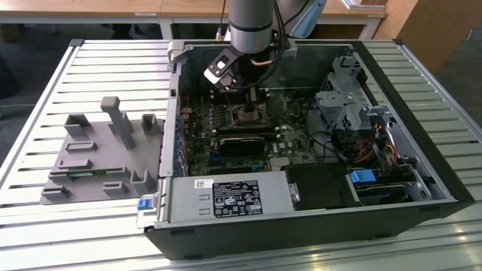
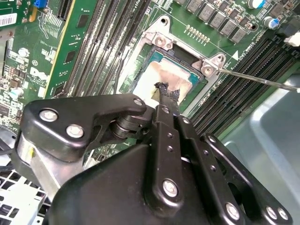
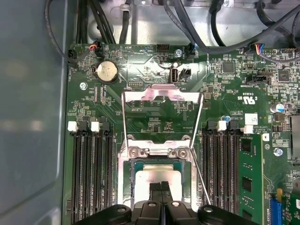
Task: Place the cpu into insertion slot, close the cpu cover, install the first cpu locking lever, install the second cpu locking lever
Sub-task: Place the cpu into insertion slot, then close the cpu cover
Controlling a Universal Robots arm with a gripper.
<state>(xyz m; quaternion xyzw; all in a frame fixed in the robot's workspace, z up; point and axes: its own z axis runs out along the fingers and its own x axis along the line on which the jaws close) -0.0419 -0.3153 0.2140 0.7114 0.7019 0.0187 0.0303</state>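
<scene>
The cpu (image 3: 143, 180), a dull silver-tan square with pale smears, lies inside the insertion slot (image 3: 125, 180) on the green board. In the second wrist view the cpu (image 2: 147, 82) sits in the insertion slot (image 2: 157, 40) the same way. My gripper (image 3: 161, 186) is shut with its black tips together at the cpu's face; whether they touch it is not clear. The cpu cover (image 3: 161, 93) stands raised open beyond the slot. A thin wire locking lever (image 3: 200, 180) slants free beside the slot, and it also appears as the lever (image 2: 262, 80). In the exterior view my gripper (image 1: 252, 106) reaches down into the case.
Long black memory slots (image 3: 91, 178) flank the socket on both sides. A black card (image 1: 245, 144), the power supply (image 1: 226, 200), a drive cage (image 1: 342, 110) and cables crowd the open case. A grey fixture (image 1: 98, 152) stands on the slatted table at the exterior view's left.
</scene>
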